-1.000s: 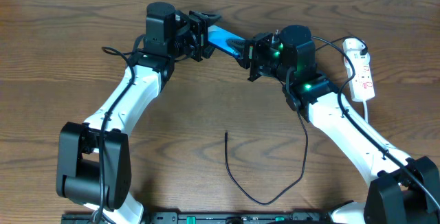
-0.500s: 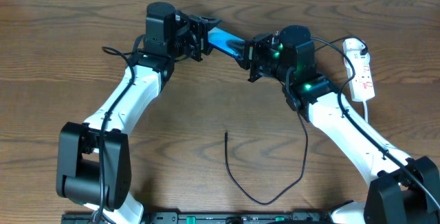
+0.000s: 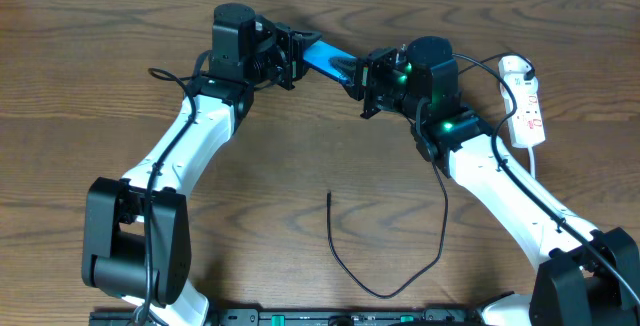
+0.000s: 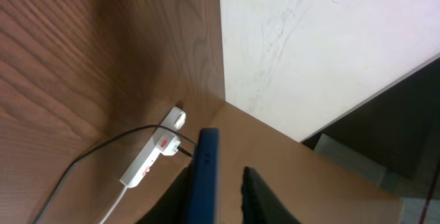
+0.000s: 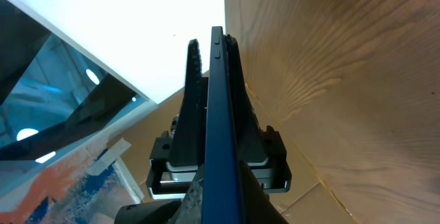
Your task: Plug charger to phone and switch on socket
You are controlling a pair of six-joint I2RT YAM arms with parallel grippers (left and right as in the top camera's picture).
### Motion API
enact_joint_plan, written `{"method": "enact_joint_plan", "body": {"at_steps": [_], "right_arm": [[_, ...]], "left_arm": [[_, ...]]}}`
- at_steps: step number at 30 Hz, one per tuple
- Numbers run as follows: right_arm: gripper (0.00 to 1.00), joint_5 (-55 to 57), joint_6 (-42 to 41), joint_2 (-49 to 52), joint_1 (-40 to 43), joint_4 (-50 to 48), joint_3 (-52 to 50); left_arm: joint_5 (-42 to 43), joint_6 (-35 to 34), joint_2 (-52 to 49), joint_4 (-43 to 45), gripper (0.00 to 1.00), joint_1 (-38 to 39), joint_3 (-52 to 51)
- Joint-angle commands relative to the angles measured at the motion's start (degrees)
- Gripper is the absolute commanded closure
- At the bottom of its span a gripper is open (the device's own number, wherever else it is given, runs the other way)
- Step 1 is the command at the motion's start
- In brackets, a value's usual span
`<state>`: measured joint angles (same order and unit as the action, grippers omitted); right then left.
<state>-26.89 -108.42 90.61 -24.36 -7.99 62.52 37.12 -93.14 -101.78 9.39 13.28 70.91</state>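
The right gripper (image 3: 362, 82) is clamped tight on the phone (image 3: 326, 60), held above the table (image 3: 100, 116) in the far middle. The left gripper (image 3: 298, 51) has its jaws a little apart around the phone's left end. The charger (image 3: 333, 236) lies near, and the socket (image 3: 527, 106) lies far right.

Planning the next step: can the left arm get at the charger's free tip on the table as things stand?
Probably yes: the charger tip lies on the table, nothing over or around it. But the left gripper straddles the phone.
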Motion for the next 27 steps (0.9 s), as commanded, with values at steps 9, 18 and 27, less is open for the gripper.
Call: {"method": "enact_joint_plan", "body": {"at_steps": [9, 18, 27], "right_arm": [[0.99, -0.04, -0.9, 0.07, -0.5, 0.04, 1.14], [0.87, -0.04, -1.22, 0.07, -0.5, 0.07, 1.14], [0.22, 0.04, -0.76, 0.07, -0.46, 0.02, 1.14]], "left_arm": [[-0.31, 0.48, 1.7, 0.61, 0.93, -0.24, 1.6], [-0.31, 0.72, 1.7, 0.59, 0.92, -0.24, 1.6], [-0.31, 0.96, 1.7, 0.59, 0.92, -0.28, 1.6]]}}
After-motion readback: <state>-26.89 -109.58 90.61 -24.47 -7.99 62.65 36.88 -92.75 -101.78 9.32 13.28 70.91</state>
